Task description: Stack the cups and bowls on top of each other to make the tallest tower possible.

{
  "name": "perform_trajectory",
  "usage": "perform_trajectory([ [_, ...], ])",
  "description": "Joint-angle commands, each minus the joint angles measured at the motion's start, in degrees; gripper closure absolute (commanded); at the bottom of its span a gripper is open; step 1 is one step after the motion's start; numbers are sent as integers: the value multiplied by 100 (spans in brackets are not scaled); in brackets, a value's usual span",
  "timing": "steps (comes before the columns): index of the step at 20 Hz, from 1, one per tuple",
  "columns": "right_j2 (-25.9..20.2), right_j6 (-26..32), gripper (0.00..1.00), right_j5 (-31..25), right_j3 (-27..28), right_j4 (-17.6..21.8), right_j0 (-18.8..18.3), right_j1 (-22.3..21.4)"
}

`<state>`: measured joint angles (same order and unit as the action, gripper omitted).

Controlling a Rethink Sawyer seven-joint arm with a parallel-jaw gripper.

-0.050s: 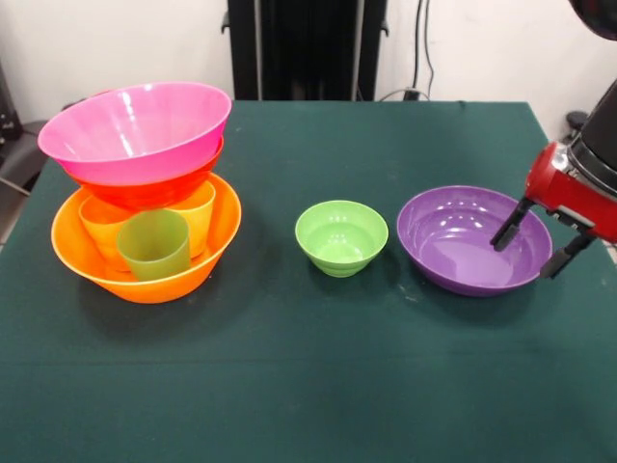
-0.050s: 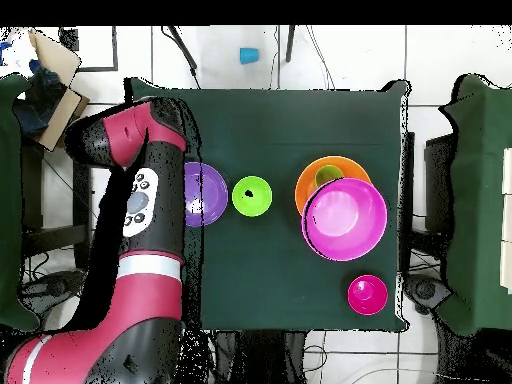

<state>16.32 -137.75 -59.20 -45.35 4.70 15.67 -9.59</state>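
So the tower [image 1: 145, 193] is partway up on the table [image 1: 308, 386]. Orange bowl [image 1: 145, 275] as base, cups inside it: a green cup [image 1: 154, 244] up front and what look like two yellow-orange ones behind, though they're half hidden so I can't swear to the count. On those sits a red-orange bowl [image 1: 145, 188], and the pink bowl [image 1: 135, 130] on top, leaning a bit.

Still loose: the light green bowl [image 1: 341, 236] mid-table, the purple bowl [image 1: 474, 239] just beside it, and a crimson bowl [image 2: 367, 293] off near a corner, only visible from overhead. A blue cup [image 2: 248, 55] seems to be off the table entirely.

The gripper [image 1: 533, 241] is at the purple bowl, fingers spread and empty, straddling the rim, one tip inside and one outside. I'd guess purple is next. Roughly half done, I'd say.
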Motion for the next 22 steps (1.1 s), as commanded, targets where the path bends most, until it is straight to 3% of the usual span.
perform_trajectory([
  [1, -218, -1390, 0, 162, -372, -231, 105, 147],
  [15, 25, -1512, 0, -57, 157, -523, 225, 492],
  [22, 94, -1477, 0, 115, 139, -635, 240, 575],
])
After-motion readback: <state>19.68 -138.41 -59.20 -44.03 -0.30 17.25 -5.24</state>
